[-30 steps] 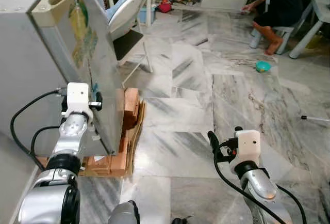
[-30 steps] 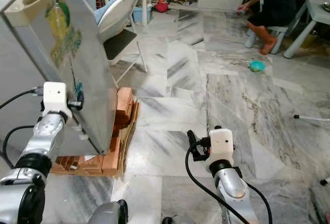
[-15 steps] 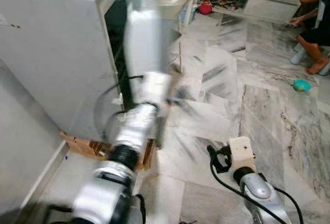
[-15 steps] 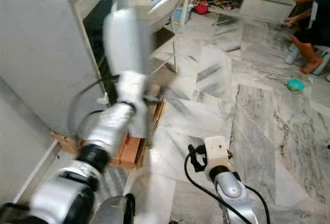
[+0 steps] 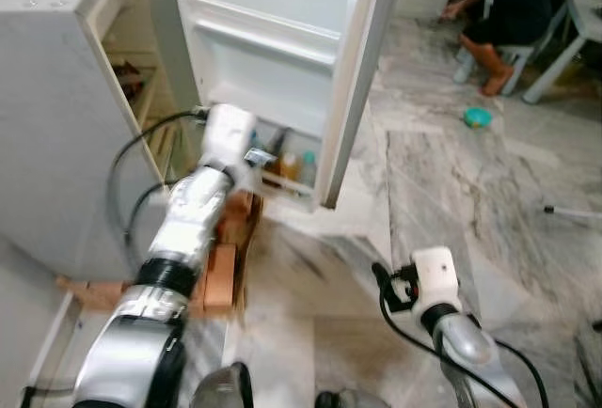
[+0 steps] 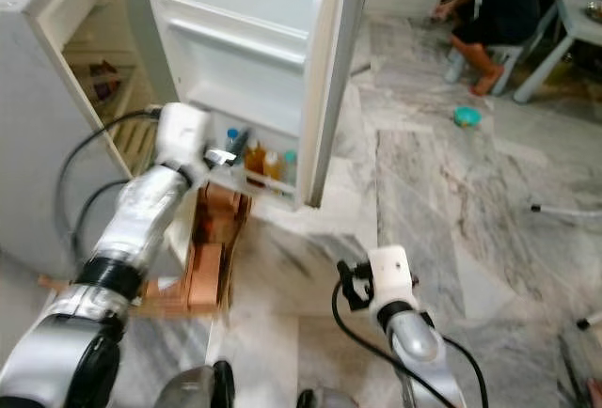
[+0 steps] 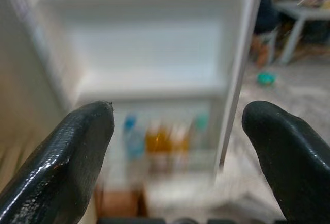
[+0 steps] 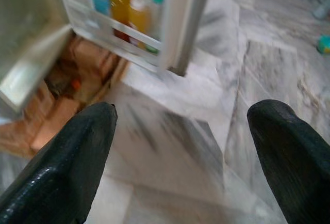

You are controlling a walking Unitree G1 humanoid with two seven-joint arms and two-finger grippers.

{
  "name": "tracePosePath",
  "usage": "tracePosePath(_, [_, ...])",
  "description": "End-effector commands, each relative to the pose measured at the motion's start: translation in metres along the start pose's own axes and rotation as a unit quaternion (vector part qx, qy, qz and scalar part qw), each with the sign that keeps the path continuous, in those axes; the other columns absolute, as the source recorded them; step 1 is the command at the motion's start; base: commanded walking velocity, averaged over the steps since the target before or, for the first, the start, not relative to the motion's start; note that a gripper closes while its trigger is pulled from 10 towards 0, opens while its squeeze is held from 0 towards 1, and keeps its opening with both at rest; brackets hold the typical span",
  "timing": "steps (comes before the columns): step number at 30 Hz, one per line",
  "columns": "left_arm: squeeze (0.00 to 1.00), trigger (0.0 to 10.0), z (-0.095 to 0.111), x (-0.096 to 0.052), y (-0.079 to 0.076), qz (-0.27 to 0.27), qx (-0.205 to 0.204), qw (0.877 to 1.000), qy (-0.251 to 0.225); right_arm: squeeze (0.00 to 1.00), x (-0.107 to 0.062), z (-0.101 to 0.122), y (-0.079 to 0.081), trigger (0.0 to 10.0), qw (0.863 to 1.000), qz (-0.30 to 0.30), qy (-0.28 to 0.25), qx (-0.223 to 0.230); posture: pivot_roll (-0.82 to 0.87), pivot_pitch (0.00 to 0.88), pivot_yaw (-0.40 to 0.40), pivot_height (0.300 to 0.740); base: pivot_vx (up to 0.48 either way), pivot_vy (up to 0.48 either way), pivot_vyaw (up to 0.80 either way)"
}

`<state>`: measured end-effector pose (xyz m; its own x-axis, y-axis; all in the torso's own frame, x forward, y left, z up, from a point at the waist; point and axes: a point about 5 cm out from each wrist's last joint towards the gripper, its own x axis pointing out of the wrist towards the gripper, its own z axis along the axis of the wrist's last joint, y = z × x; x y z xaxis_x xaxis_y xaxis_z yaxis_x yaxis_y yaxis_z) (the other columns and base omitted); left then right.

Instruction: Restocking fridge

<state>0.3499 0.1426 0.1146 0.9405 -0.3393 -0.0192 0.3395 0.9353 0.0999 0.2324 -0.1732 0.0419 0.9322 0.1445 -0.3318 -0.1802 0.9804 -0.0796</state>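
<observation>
Standing open, the fridge door [image 5: 282, 60] faces the robot, its white moulded plastic inner side forming shallow ledges and a bottom rack. Left gripper [image 7: 178, 146]: jaws spread wide, nothing between them, touching nothing; the two black fingers [image 7: 62, 162] are rounded and glossy. Straight ahead of these jaws sits the door's bottom rack, holding a row of bottles [image 6: 256, 159]: one with a blue cap, two amber ones, one with a green cap. The bottles are blurred in the left wrist view. To the left of the jaws is the grey fridge cabinet [image 5: 56, 126], with interior shelves partly visible. Below the cabinet lies a stack of orange-brown bricks on flattened cardboard [image 5: 221, 267].

Right gripper [image 8: 180, 146]: jaws likewise wide apart and empty, held low over the floor [image 5: 451, 201], which is polished grey-veined marble tile. Ahead of these jaws are the lower corner of the door and the same bottles.

Beyond the door, a person [image 5: 499, 4] in dark clothing sits on a low stool. A small teal bowl [image 5: 478, 118] rests on the floor near them.
</observation>
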Motion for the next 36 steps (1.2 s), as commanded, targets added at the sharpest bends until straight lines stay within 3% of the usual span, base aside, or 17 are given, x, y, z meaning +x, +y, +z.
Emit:
tracePosePath(1, [0.00, 10.0, 0.003, -0.003, 0.000, 0.000, 0.001, 1.000, -0.013, 0.00, 0.002, 0.014, 0.001, 10.0, 1.000, 0.000, -0.028, 0.007, 0.03, 0.066, -0.060, 0.740, 0.000, 0.000, 0.00])
tracePosePath(2, [0.00, 10.0, -0.004, -0.015, 0.008, 0.022, -0.008, 1.000, -0.007, 0.00, 0.004, 0.021, 0.003, 10.0, 0.999, 0.005, -0.046, 0.008, 0.04, 0.066, -0.062, 0.740, 0.000, -0.401, 0.00])
tracePosePath(3, [0.00, 10.0, -0.004, -0.015, 0.008, 0.022, -0.008, 1.000, -0.007, 0.00, 0.004, 0.021, 0.003, 10.0, 0.999, 0.005, -0.046, 0.008, 0.04, 0.066, -0.062, 0.740, 0.000, -0.401, 0.00])
tracePosePath(5, [0.00, 10.0, -0.013, -0.038, 0.020, 0.060, -0.012, 0.998, 0.002, 0.00, 0.007, 0.033, 0.007, 10.0, 0.997, 0.008, -0.074, 0.001, 0.05, 0.068, -0.061, 0.740, 0.000, -0.454, 0.00])
tracePosePath(6, [0.00, 10.0, -0.013, -0.038, 0.020, 0.060, -0.012, 0.998, 0.002, 0.00, 0.007, 0.033, 0.007, 10.0, 0.997, 0.008, -0.074, 0.001, 0.05, 0.068, -0.061, 0.740, 0.000, -0.454, 0.00])
tracePosePath(8, [0.00, 10.0, -0.017, -0.057, 0.026, 0.083, -0.004, 0.996, 0.011, 0.00, 0.011, 0.040, 0.007, 10.0, 0.996, 0.005, -0.088, 0.002, 0.08, 0.078, -0.056, 0.740, 0.000, -0.450, 0.00])
tracePosePath(9, [0.00, 10.0, -0.017, -0.057, 0.026, 0.083, -0.004, 0.996, 0.011, 0.00, 0.011, 0.040, 0.007, 10.0, 0.996, 0.005, -0.088, 0.002, 0.08, 0.078, -0.056, 0.740, 0.000, -0.446, 0.00])
tracePosePath(12, [0.00, 10.0, -0.015, -0.081, 0.034, 0.115, 0.008, 0.993, 0.017, 0.00, 0.013, 0.049, 0.007, 10.0, 0.995, 0.013, -0.099, 0.029, 0.08, 0.088, -0.054, 0.740, 0.000, -0.425, 0.00])
tracePosePath(16, [0.00, 10.0, -0.022, -0.100, 0.039, 0.139, 0.029, 0.989, 0.034, 0.00, 0.014, 0.050, 0.011, 10.0, 0.995, 0.011, -0.096, 0.039, 0.08, 0.084, -0.058, 0.740, 0.288, -0.380, 0.00])
tracePosePath(21, [0.00, 10.0, -0.029, -0.109, 0.038, 0.152, 0.034, 0.986, 0.052, 0.00, 0.015, 0.051, 0.018, 10.0, 0.994, 0.016, -0.103, 0.029, 0.07, 0.077, -0.059, 0.740, 0.322, -0.352, 0.00])
tracePosePath(23, [0.00, 10.0, -0.031, -0.111, 0.035, 0.156, 0.036, 0.985, 0.061, 0.00, 0.016, 0.050, 0.021, 10.0, 0.992, 0.016, -0.092, 0.082, 0.07, 0.073, -0.057, 0.740, 0.371, -0.300, 0.00])
tracePosePath(26, [0.00, 10.0, -0.027, -0.109, 0.031, 0.154, 0.050, 0.985, 0.060, 0.00, 0.018, 0.054, 0.022, 10.0, 0.992, 0.036, -0.105, 0.053, 0.07, 0.073, -0.053, 0.740, 0.430, 0.000, 0.00])
tracePosePath(33, [0.00, 10.0, -0.019, -0.106, 0.026, 0.158, 0.052, 0.985, 0.053, 0.00, 0.017, 0.066, 0.015, 10.0, 0.989, 0.025, -0.135, 0.060, 0.06, 0.091, -0.057, 0.740, 0.437, 0.000, 0.00])
tracePosePath(36, [0.00, 10.0, -0.027, -0.110, 0.018, 0.151, 0.046, 0.985, 0.065, 0.00, 0.019, 0.066, 0.010, 10.0, 0.990, 0.008, -0.129, 0.063, 0.05, 0.089, -0.057, 0.740, 0.439, 0.000, -0.53])
